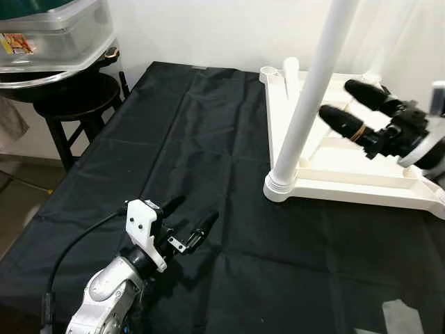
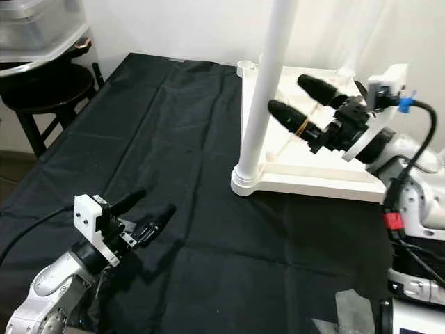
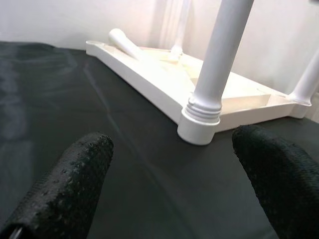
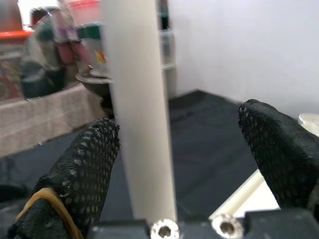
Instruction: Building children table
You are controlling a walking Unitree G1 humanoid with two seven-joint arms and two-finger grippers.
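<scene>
The white children's table top (image 1: 348,177) lies upside down on a black cloth. One white leg (image 1: 306,104) stands upright in its near-left corner socket (image 3: 199,124). A second leg stands at another corner (image 3: 308,79). A loose white leg (image 1: 290,73) lies inside the top near its far-left corner. My right gripper (image 1: 336,99) is open just right of the upright leg, with the leg (image 4: 139,109) close in front of its fingers and not clasped. My left gripper (image 1: 196,209) is open and empty, low over the cloth at the front left.
A black stool (image 1: 69,97) carrying clear plastic bins (image 1: 55,35) stands beyond the table's left edge. A white wall runs along the back. A grey patch (image 1: 400,316) lies on the cloth at the front right. Bare black cloth (image 1: 195,139) spans the middle.
</scene>
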